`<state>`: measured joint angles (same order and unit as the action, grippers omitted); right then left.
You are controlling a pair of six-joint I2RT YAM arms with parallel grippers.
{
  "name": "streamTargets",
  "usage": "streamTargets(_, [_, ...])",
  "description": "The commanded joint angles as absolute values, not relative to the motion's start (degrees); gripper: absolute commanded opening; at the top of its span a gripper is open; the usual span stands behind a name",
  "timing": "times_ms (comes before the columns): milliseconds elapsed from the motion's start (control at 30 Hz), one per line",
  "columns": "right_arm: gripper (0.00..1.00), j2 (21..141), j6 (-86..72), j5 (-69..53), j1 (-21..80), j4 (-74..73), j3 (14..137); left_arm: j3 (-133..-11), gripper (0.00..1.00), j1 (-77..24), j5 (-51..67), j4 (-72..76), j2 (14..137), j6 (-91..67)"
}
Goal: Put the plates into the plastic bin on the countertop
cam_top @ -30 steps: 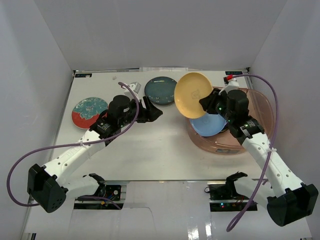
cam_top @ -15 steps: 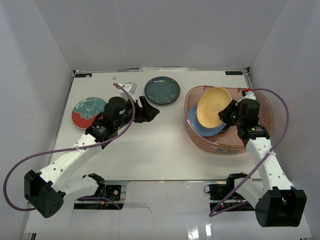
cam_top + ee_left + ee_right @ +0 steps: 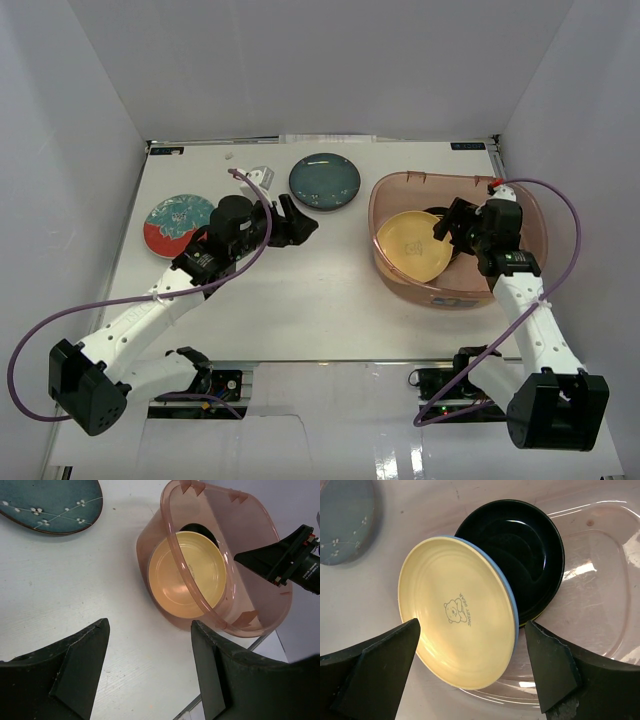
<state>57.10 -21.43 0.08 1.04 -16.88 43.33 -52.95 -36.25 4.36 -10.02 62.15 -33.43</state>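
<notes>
Overhead and wrist views of a flat white counter [image 3: 300,300] enclosed by pale grey walls.

**Bin.** The large translucent pinkish-brown plastic bin [image 3: 440,297], with rounded corners and a rimmed edge, stands on the right half of the counter. Inside it lies a round pale yellow plate [image 3: 412,246] with a small bear motif printed at its centre. It sits towards the bin's left wall and leans slightly. The right wrist view shows a thin light blue plate rim [image 3: 512,605] along the yellow plate's edge, directly beneath it. A glossy black round plate [image 3: 525,550] lies deeper in the bin, partly covered by the other two.

**Right arm.** The right fingers [image 3: 450,217] hang over the bin, above the stacked plates. They are spread wide and grip nothing; both tips stand clear of the yellow plate's edge.

**Left arm.** The left fingers [image 3: 300,213] are likewise spread apart and empty. They sit above the bare counter near its middle and point towards the bin.

**Plates outside the bin.** A dark teal round plate with small white blossom marks [image 3: 324,183] rests on the counter just beyond the left fingers, near the far edge. A red-and-teal patterned round plate [image 3: 178,222] rests at the counter's left side, beside the left arm's wrist.
</notes>
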Motion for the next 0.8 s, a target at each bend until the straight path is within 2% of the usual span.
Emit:
streamTargets(0, [0.91,57.0,-19.9,1.3,0.7,-16.6,43.1,-52.4,0.77,-36.4,2.5,-8.1,61.8,-33.4])
streamTargets(133, [0.86,55.4,-21.4,-2.4,0.6,-15.0,41.9,-52.6,0.77,-35.2,0.9,-5.9,66.5,-36.0])
streamTargets(233, [0.78,49.7,-23.6,-7.6,0.7,-11.9,40.9,-51.5,0.76,-32.7,-3.6,-2.2,71.3,-39.0])
streamTargets(300, [0.62,47.3,-24.8,-11.2,0.7,-11.1,41.1,-52.1,0.76,-31.3,-5.3,-1.0,74.9,-40.2])
streamTargets(333, [0.48,45.5,-25.0,-12.3,0.7,-11.2,41.5,-53.4,0.76,-29.2,-5.1,-0.4,79.3,-41.5])
streamTargets(400, [0.39,44.1,-24.9,-15.0,0.7,-12.8,42.7,-55.6,0.76,-26.6,-2.7,1.2,84.4,-43.2])
streamTargets(500, [0.37,42.1,-24.1,-17.8,1.1,-14.2,43.5,-62.2,0.76,-23.5,-0.5,1.2,94.6,-44.4])
streamTargets(767, [0.39,37.2,-25.9,-24.4,3.1,-13.1,40.4,-81.9,0.75,-21.1,-1.2,-2.8,117.1,-45.4])
